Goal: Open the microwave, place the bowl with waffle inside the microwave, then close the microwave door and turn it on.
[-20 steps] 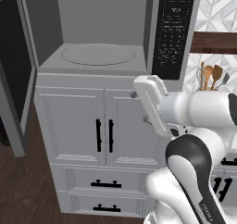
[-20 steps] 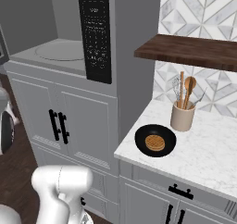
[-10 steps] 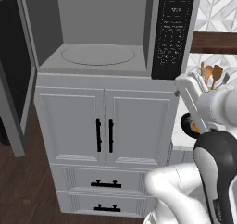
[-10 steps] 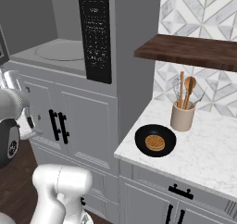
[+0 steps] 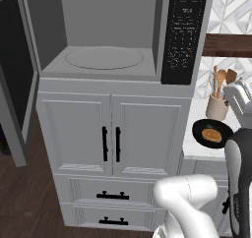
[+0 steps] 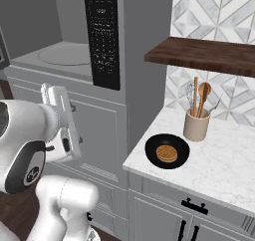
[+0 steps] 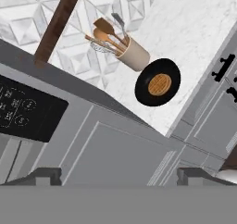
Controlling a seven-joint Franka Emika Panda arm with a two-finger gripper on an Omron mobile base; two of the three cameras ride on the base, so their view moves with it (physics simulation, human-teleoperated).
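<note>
Grey microwave door point(image 5: 17, 84) hangs open, so I judge step one done, while the bowl point(image 6: 167, 151) with waffle point(image 6: 167, 154) sits on the marble desk point(image 6: 224, 160), my end effector point(image 7: 118, 174) spread empty, loading, closing and starting left.
</note>
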